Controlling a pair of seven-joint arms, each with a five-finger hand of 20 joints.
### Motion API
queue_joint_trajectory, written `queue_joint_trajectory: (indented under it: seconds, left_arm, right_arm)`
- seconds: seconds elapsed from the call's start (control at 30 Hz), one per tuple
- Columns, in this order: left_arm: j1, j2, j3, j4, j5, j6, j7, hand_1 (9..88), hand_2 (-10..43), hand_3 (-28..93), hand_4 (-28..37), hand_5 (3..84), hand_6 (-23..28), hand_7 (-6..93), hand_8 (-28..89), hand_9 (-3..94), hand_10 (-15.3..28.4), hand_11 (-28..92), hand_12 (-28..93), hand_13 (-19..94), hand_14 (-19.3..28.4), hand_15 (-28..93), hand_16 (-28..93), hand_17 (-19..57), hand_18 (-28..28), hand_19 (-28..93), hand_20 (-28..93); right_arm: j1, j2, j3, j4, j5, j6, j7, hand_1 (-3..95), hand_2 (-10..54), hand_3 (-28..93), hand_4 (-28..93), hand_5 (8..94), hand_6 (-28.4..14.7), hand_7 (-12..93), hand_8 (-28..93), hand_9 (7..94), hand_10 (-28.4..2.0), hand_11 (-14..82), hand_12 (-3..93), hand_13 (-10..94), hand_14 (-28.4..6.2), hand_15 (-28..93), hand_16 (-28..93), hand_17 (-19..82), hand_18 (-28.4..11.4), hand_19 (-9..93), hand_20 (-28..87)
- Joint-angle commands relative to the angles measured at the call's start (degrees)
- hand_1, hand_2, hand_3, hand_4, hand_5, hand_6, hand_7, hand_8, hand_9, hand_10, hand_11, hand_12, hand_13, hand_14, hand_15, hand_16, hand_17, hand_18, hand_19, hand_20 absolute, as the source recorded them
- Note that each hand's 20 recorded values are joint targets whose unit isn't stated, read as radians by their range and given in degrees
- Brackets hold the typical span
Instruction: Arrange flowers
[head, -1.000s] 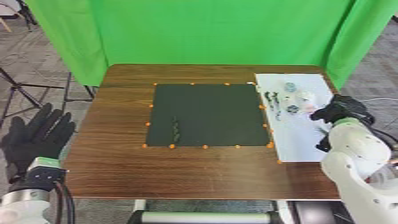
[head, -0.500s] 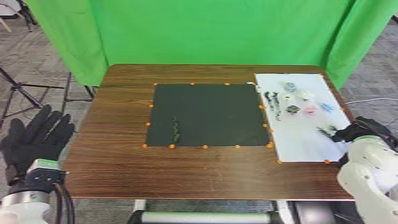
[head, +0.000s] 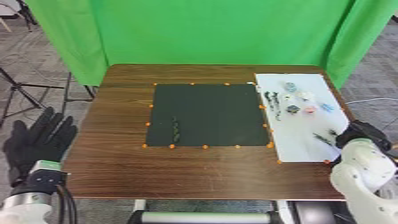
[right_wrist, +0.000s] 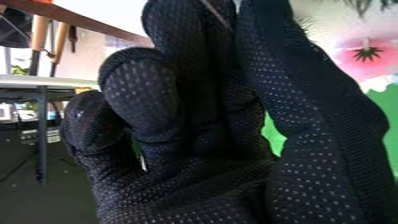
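Right hand (head: 362, 134) at the white sheet's (head: 298, 151) right edge, pinching a green sprig (head: 322, 138).
The hand has drawn off the flowers it covered a second ago, so the pink flower (head: 310, 109) and blue flower (head: 327, 107) now show; the sprig has slid slightly toward the near edge with it. Its fingers (right_wrist: 142, 95) are bent and narrow, thumb side close against them. The left hand (head: 37, 145), fingers wide, waits beside the table (head: 107, 165), a touch lower than before. A dark sprig (head: 176, 131) lies on the black mat (head: 218, 112), unmoved.
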Motion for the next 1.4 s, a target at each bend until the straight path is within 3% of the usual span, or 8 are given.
queue_joint_trajectory:
  seconds: [0.03, 0.2, 0.6, 0.7, 0.8, 0.9, 1.1, 1.4]
  left_arm:
    - [0.59, -0.31, -0.26, -0.42, 0.19, -0.04, -0.48, 25.7, 14.7, 71, -28.3, 40.2, 5.9, 17.1, -11, 35.6, 13.0, 22, 10, 25, 13.8, 36, -10, -3.1, 11.3, 32, 9]
    - [0.49, -0.14, -0.32, -0.42, 0.2, -0.18, -0.68, 25.7, 14.7, 71, -28.3, 40.2, 5.9, 17.2, -11, 35.6, 13.0, 22, 10, 25, 13.7, 36, -10, -3.2, 11.3, 32, 9]
    - [2.68, -0.06, -0.38, -1.25, -0.13, 0.32, 0.66, 25.6, 14.8, 71, -28.3, 40.2, 5.9, 17.2, -11, 35.7, 13.1, 22, 10, 25, 13.8, 37, -10, -3.3, 11.4, 33, 8]
    - [4.1, -0.38, -0.74, -1.96, -1.09, 1.41, 1.45, 25.5, 14.9, 71, -28.3, 40.2, 5.9, 17.2, -11, 35.7, 13.1, 22, 10, 25, 13.8, 37, -10, -3.3, 11.4, 33, 8]
    - [2.08, 0.64, 0.26, -1.19, -0.4, 0.65, 1.81, 25.5, 14.8, 71, -28.3, 40.2, 5.9, 17.2, -11, 35.7, 13.1, 22, 10, 25, 13.8, 37, -10, -3.3, 11.4, 33, 8]
    - [1.2, 0.27, 0.96, -0.93, -0.31, 0.6, 0.45, 25.5, 14.9, 71, -28.3, 40.2, 5.9, 17.2, -11, 35.7, 13.0, 22, 10, 25, 13.8, 37, -10, -3.3, 11.4, 33, 8]
    - [1.04, 0.7, 1.37, -0.82, -0.49, 1.43, 0.05, 25.5, 14.9, 71, -28.3, 40.3, 5.9, 17.4, -11, 35.7, 13.1, 22, 10, 25, 13.7, 37, -10, -3.3, 11.4, 33, 8]
    - [-0.4, 1.31, 2.1, -0.3, 0.03, 1.4, -1.3, 25.5, 15.0, 71, -28.3, 40.2, 6.0, 17.4, -11, 35.8, 13.1, 22, 10, 25, 13.7, 37, -10, -3.3, 11.4, 33, 8]
  right_arm:
    - [-3.51, 0.18, 0.5, -3.94, -2.98, 5.01, -0.06, 55.5, -8.9, 70, -28, 76.4, -2.5, 35, 19, 82.7, -11.7, 28.4, 45.7, 78, -9.0, 65, 30, 47, -24.0, 93, 42]
    - [-4.39, 1.8, -0.89, -7.89, -3.49, 13.45, -2.83, 51.1, -9.4, 75, -25, 76.9, -2.0, 37, 20, 83.3, -12.4, 32.3, 43.9, 80, -7.6, 64, 30, 50, -23.6, 93, 45]
    - [4.05, -0.63, -13.03, -14.82, 0.88, 14.43, -10.89, 44.0, -8.2, 78, -13, 74.5, -2.3, 47, 23, 84.5, -13.0, 38.0, 39.7, 84, -7.1, 63, 31, 55, -22.3, 93, 49]
    - [8.78, -5.87, -18.75, -13.21, 2.58, 7.69, -13.31, 43.5, -7.8, 79, -13, 74.4, -2.2, 48, 23, 84.6, -13.2, 38.4, 39.2, 84, -7.2, 63, 31, 56, -22.1, 93, 50]
    - [13.99, -9.09, -24.88, -9.92, 2.82, 6.26, -14.61, 43.4, -7.0, 78, -13, 74.3, -2.2, 48, 23, 84.4, -13.3, 39.3, 39.0, 84, -7.2, 63, 32, 56, -22.0, 93, 50]
    - [17.46, -12.32, -29.6, -5.14, 1.03, 5.68, -14.3, 43.8, -6.2, 78, -14, 73.4, -2.8, 49, 24, 83.3, -13.6, 40.1, 38.9, 84, -7.2, 63, 32, 55, -22.1, 93, 50]
    - [20.35, -18.34, -33.64, 0.82, 0.67, 4.39, -12.08, 44.2, -5.5, 78, -14, 72.1, -2.8, 50, 23, 82.3, -13.6, 40.5, 39.1, 83, -7.3, 63, 32, 55, -22.2, 93, 49]
    - [21.35, -21.96, -35.81, 3.82, -3.39, 3.5, -8.37, 43.5, -5.7, 78, -12, 72.3, -3.0, 51, 22, 83.0, -13.7, 40.3, 39.1, 84, -7.4, 63, 32, 55, -22.8, 93, 49]
